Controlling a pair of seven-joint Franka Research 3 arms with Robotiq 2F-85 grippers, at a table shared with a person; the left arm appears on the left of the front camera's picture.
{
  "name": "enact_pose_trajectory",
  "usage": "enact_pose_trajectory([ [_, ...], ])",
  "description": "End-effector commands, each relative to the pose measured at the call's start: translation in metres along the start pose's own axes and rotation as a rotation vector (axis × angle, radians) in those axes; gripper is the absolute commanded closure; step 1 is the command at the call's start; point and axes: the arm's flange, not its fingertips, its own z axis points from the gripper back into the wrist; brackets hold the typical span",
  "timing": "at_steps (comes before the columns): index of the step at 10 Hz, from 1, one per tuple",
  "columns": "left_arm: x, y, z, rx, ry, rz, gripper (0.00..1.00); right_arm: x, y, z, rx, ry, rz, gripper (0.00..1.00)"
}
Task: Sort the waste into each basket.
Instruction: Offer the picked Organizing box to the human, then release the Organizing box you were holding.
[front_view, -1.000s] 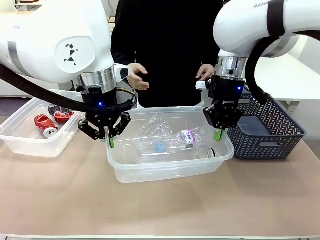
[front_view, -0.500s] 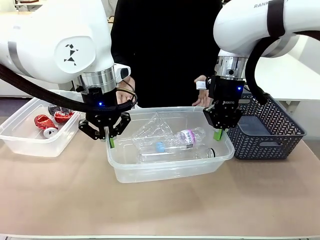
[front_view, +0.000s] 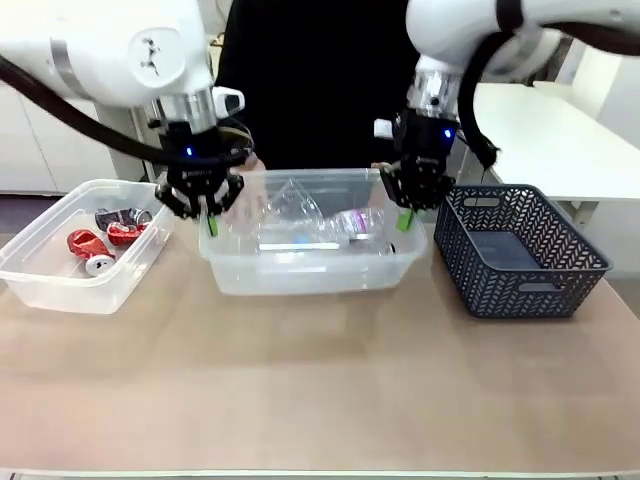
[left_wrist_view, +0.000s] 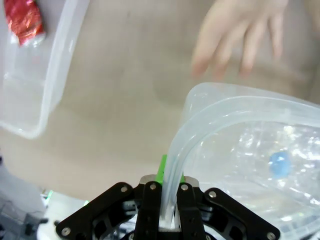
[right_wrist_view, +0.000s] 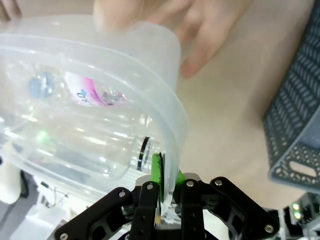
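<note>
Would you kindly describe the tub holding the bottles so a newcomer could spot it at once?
Look at the tan table: three containers sit in a row. The middle one is a clear plastic tub, each end's rim pinched by an end effector. Unlike the left tub with red cans and the dark lattice basket, it holds clear bottles.

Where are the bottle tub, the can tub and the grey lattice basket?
Bottle tub (front_view: 300, 275): front view, near wall.
Can tub (front_view: 60, 290): front view, near wall.
Grey lattice basket (front_view: 520, 285): front view, near side wall.
</note>
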Motion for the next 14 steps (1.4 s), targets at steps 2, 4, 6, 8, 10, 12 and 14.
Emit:
enact_pose_trajectory([
  [2,0.033,-0.031,-0.017,-0.037,0.029,-0.046,0.96,0.009,0.018,0.005,0.045,0.064,0.005,0.95],
  [4,0.039,-0.007,-0.017,-0.008,0.039,-0.023,0.96,0.012,0.012,-0.007,0.048,0.093,-0.006,0.95],
  [6,0.039,-0.007,-0.017,-0.008,0.039,-0.023,0.96,0.018,-0.010,-0.002,0.000,0.045,-0.023,0.95],
  [8,0.039,-0.007,-0.017,-0.008,0.039,-0.023,0.96,0.018,-0.010,-0.002,0.000,0.045,-0.023,0.95],
  [10,0.039,-0.007,-0.017,-0.008,0.039,-0.023,0.96,0.018,-0.010,-0.002,0.000,0.045,-0.023,0.95],
  [12,0.039,-0.007,-0.017,-0.008,0.039,-0.023,0.96,0.018,-0.010,-0.002,0.000,0.045,-0.023,0.95],
  [14,0.038,-0.011,-0.014,-0.007,0.049,-0.034,0.37,0.005,-0.020,-0.001,0.018,-0.056,-0.058,0.38],
])
